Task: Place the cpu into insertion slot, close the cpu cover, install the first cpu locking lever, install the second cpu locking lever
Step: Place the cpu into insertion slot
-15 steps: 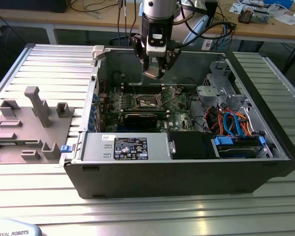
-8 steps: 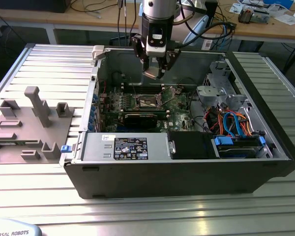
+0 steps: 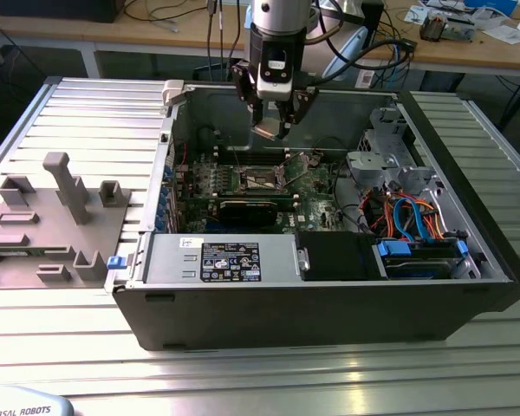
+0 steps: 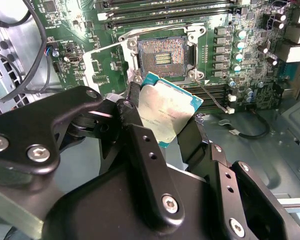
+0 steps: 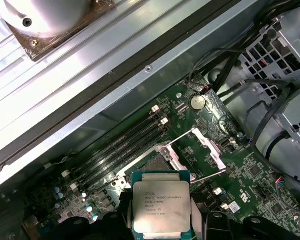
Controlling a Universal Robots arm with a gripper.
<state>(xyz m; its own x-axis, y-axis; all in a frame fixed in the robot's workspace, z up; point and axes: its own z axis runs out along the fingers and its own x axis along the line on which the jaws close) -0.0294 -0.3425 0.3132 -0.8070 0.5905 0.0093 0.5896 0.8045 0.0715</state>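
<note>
The open computer case (image 3: 286,321) is lying on its side with the green circuit board (image 4: 70,35) facing up, and the gripper (image 3: 273,128) is hanging over it between the case walls. Its fingers (image 4: 135,107) are pinching the cpu (image 4: 167,110) by two opposite edges. The chip is riding clear above the board, near the insertion slot (image 4: 162,55), and appears to be sitting tilted in the grasp in the second wrist view. Whether it is lining up squarely over the recess cannot be told. The cpu cover (image 5: 210,150) is standing swung open beside the slot, and a thin locking lever (image 4: 212,97) is sticking out at the other side.

The chief danger is lying in that tilt: a corner arriving first would likely be bending the slot's fine contacts. A grip on edges alone is also risking a slip, and a finger coming down wide could be catching the raised cover or the lever
</note>
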